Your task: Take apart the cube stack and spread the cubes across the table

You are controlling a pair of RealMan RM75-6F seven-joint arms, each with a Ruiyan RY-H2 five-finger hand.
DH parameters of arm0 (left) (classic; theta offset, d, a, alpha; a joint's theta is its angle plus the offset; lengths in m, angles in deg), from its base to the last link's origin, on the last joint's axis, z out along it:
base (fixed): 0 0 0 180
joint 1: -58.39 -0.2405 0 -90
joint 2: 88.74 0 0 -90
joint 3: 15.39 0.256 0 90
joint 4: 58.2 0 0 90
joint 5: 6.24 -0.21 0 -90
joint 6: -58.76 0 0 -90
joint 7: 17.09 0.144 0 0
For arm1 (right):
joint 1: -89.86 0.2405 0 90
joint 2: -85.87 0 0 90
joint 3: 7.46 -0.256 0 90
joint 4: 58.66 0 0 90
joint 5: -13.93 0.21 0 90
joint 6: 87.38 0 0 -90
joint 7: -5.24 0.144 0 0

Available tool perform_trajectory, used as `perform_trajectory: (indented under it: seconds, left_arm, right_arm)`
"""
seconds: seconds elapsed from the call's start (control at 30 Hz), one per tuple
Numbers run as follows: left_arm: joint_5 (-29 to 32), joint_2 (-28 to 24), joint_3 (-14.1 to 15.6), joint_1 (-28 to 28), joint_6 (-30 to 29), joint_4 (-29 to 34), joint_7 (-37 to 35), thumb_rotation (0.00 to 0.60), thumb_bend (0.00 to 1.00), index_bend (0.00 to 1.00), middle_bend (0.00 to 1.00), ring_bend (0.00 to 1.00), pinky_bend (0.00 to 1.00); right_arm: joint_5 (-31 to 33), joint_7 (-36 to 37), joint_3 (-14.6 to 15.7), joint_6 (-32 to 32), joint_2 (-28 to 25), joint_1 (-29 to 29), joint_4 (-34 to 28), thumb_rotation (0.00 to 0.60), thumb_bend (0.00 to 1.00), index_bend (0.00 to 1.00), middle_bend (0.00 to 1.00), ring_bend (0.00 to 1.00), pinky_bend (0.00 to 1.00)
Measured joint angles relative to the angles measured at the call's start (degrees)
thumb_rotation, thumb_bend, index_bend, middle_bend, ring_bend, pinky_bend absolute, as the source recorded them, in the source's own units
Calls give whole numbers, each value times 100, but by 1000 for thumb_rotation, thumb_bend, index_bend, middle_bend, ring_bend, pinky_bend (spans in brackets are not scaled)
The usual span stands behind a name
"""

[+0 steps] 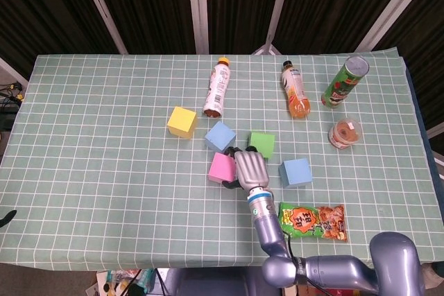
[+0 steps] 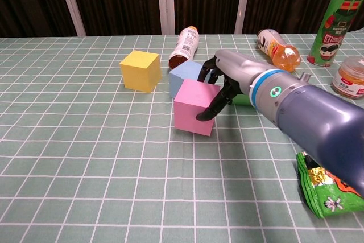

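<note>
Five cubes lie apart on the checked cloth. The pink cube (image 1: 222,167) (image 2: 193,106) sits tilted, and my right hand (image 1: 250,169) (image 2: 227,75) grips it, dark fingers (image 2: 213,105) curled over its right face and back edge. Just behind it is a blue cube (image 1: 220,136) (image 2: 185,75). A green cube (image 1: 262,144) is mostly hidden behind the hand in the chest view. Further right lies a light blue cube (image 1: 295,172), and a yellow cube (image 1: 182,122) (image 2: 139,70) stands to the left. Only a fingertip of my left hand shows, at the left edge of the head view.
Two bottles lie at the back, a pale one (image 1: 217,89) and an orange one (image 1: 295,90). A green chip can (image 1: 345,82) and a small cup (image 1: 345,132) stand at the right. A snack bag (image 1: 312,221) lies near the front edge beside my forearm.
</note>
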Motion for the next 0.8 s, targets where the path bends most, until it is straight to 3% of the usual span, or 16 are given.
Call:
perform_trajectory:
  seconds: [0.17,0.4,0.63,0.8]
  left_arm:
    - [-19,-1,11,6,7,5,10,600,153,182,0,0,0]
    - [-56,23,35,6,-5,32,83,600,153,183,0,0,0]
    - [-18,44,26,27,24,33,149,600,153,183,0,0,0]
    - [-20,46,24,25,10,36,149,600,153,183,0,0,0]
  right_arm:
    - [-259,175,182,-120,-417,-285,-677,600,320,411,570,669,241]
    - [-990,603,751,-278,-1102,-813,-1466,600,319,411,570,669,241]
    - [-1382,969,1109,-155,-1228,-1076,-1471,600,319,411,552,604,222]
    - [-1543,1072,1174,31,-1171,-1095,-1383,600,290,348,452,477,152]
